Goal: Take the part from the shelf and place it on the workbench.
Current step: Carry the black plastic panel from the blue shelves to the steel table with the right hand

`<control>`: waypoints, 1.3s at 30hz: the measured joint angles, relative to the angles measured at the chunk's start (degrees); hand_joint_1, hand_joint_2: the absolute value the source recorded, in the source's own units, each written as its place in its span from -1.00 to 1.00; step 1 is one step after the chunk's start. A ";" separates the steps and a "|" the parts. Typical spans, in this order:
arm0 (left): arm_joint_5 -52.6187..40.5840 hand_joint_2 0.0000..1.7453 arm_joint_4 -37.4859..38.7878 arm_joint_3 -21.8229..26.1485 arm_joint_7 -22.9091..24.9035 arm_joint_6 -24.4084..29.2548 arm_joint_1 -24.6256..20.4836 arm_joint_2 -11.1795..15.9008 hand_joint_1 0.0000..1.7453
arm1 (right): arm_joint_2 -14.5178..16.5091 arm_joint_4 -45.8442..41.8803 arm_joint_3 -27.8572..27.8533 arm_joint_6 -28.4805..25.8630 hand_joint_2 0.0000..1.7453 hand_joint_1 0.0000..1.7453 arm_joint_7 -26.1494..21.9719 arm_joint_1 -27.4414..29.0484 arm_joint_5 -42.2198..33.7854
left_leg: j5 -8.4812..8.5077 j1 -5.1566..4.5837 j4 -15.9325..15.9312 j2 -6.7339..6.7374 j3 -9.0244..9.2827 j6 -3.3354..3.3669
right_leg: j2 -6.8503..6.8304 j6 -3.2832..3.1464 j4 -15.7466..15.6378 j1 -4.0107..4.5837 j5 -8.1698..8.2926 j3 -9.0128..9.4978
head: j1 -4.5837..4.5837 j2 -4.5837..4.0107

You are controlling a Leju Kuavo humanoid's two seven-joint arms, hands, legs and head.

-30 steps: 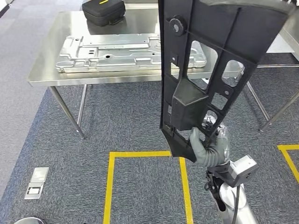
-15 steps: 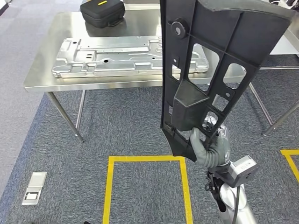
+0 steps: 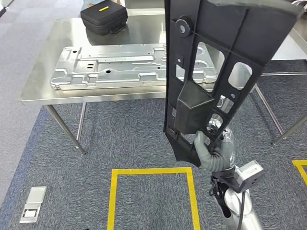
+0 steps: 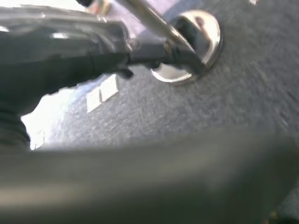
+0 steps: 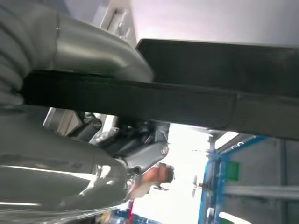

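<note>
right hand (image 3: pixel 213 153) gripping black part (image 3: pixel 213 62) at its lower end, fingers partly hidden | part's top cut off at 12 o'clock, hiding worktop (image 3: pixel 47 72) right side | left hand unclear

Workshop: steel workbench (image 3: pixel 47 72), floor markings (image 3: pixel 152 171)

No readable text, labels, brands or nos. anywhere. Yellow strip on lid of black case (image 3: pixel 104 16) on workbench (image 3: pixel 43 72): too small to tell if lettered. Yellow tape lines (image 3: pixel 150 171) on carpet: plain markings, no characters. Wrist views too blurred to read.
</note>
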 joint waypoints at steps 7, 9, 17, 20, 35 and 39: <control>-0.02 1.00 0.00 0.02 -0.04 0.02 -0.22 0.01 -1.00 | 0.02 0.13 0.22 0.00 1.00 1.00 -0.03 -0.17 0.03 | -1.88 0.36 -0.98 -0.04 3.15 1.27 | -0.01 0.77 13.70 0.09 -4.27 -9.09 | 0.17 0.01; -0.01 1.00 0.00 0.02 -0.01 0.02 -0.16 -0.01 -1.00 | 0.02 0.20 0.23 0.00 1.00 1.00 -0.03 -0.16 0.03 | -2.80 0.36 -0.98 -0.11 4.41 1.09 | -0.01 0.44 9.83 0.13 -0.18 -9.23 | 0.16 0.00; -0.01 1.00 0.02 0.01 0.08 -0.11 -0.31 -0.10 -1.00 | 0.07 0.38 0.25 0.00 1.00 1.00 0.04 -0.11 -0.02 | -5.10 0.25 0.23 -0.10 6.34 -1.09 | -0.33 -1.76 1.13 0.25 4.45 -6.96 | 0.30 0.02; -0.01 1.00 0.02 0.01 0.08 -0.13 -0.56 -0.10 -1.00 | 0.16 0.36 0.23 0.01 1.00 1.00 0.04 -0.28 -0.02 | -8.42 0.47 8.22 -0.10 1.64 -1.92 | -0.43 -2.34 0.83 0.09 3.68 -5.80 | 0.22 0.01; -0.43 1.00 0.02 0.02 0.33 -0.43 -0.29 0.01 -1.00 | 0.31 0.38 0.39 0.31 1.00 1.00 0.10 -0.91 -0.22 | -1.35 -0.05 -2.46 -0.14 3.97 1.53 | -0.11 0.31 8.87 0.25 -2.49 -5.54 | 0.16 0.00; -0.42 1.00 0.02 0.02 0.38 -0.48 -0.13 -0.03 -1.00 | 0.28 0.49 0.50 0.35 1.00 1.00 0.13 -0.76 -0.28 | -3.15 0.24 -2.48 -0.16 6.00 1.17 | -0.14 0.82 11.82 0.15 -0.60 -10.84 | 0.17 0.01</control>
